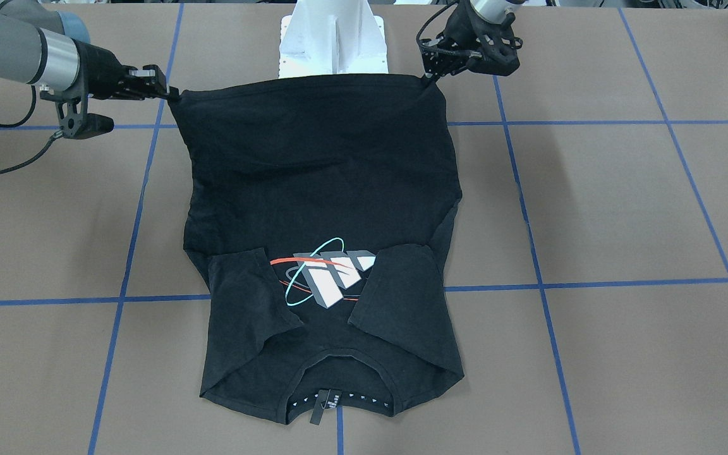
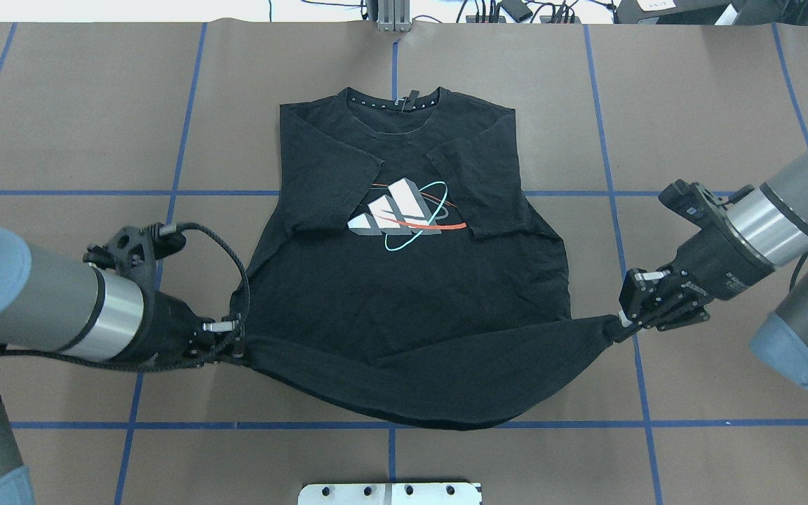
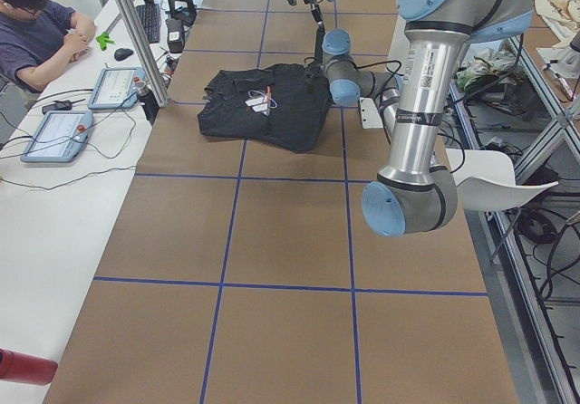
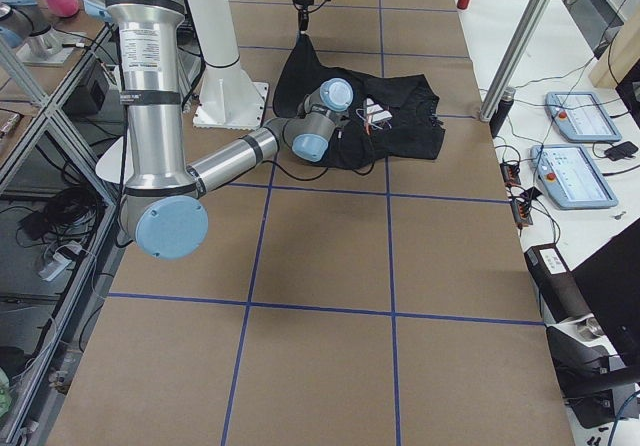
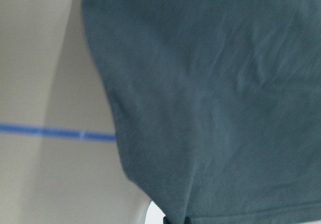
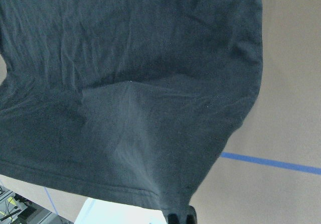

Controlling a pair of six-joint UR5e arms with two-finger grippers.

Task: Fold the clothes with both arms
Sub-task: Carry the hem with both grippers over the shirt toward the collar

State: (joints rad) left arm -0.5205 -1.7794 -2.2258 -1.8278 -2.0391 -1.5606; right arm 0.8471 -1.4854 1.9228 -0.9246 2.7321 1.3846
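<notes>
The black T-shirt [image 2: 404,294] lies on the brown table with its collar away from me. Both sleeves are folded inward beside the grey logo [image 2: 404,214] with its red and cyan ovals. My left gripper [image 2: 239,340] is shut on the hem corner nearest me on the left and holds it off the table. My right gripper [image 2: 618,326] is shut on the opposite hem corner, also raised. The hem hangs stretched between them. In the front-facing view the left gripper [image 1: 427,77] is at top right and the right gripper [image 1: 171,95] at top left. Both wrist views show hanging cloth [image 5: 210,98] [image 6: 125,93].
The white flanged pedestal [image 1: 332,38] stands just behind the lifted hem. Blue tape lines [image 2: 586,193] grid the brown table. In the left side view a seated person [image 3: 41,33] and tablets [image 3: 59,132] are on a side bench beyond the table.
</notes>
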